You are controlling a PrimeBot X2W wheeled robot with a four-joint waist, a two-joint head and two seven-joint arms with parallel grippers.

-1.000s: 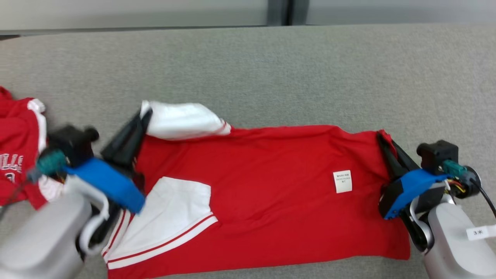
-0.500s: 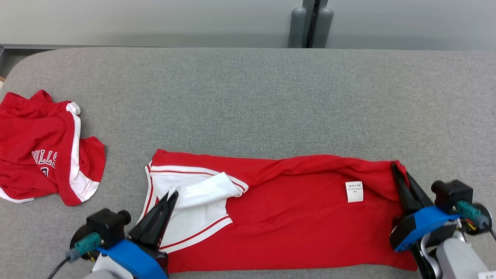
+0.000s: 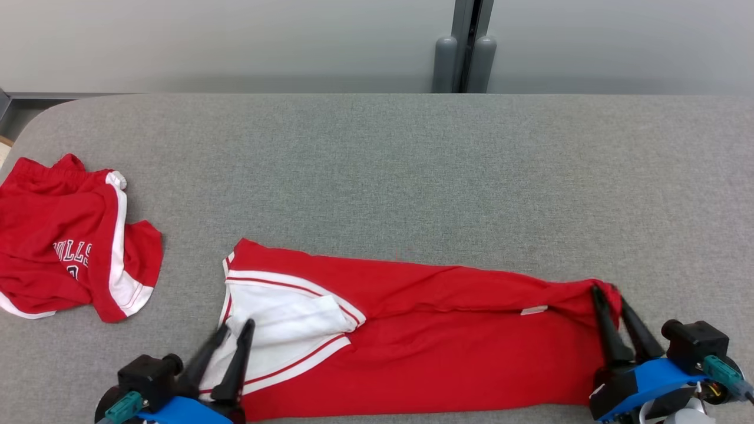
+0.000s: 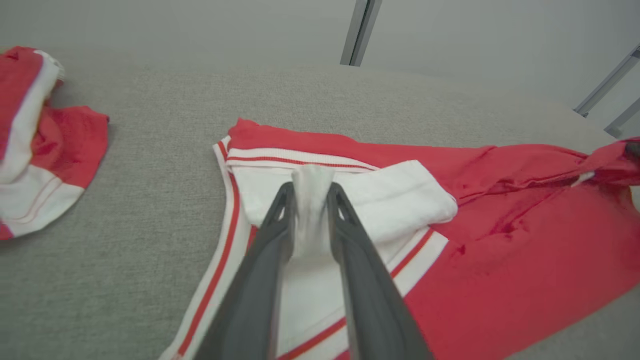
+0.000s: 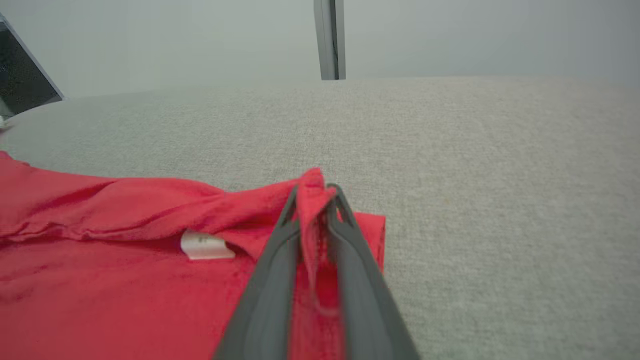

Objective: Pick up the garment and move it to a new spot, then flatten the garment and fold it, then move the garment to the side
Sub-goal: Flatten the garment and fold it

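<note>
head view: a long red garment with white striped trim (image 3: 442,353) lies stretched along the 6 o'clock edge of the grey fabric surface (image 3: 377,165). crumpled red shorts (image 3: 59,235) sit at 9 o'clock, well apart.

left wrist view: the left gripper (image 4: 310,186) stands narrowly parted around a white fold.

right wrist view: the right gripper (image 5: 315,190) is opening around the garment's raised red corner, with a white label (image 5: 202,246) at its 9 o'clock.
</note>
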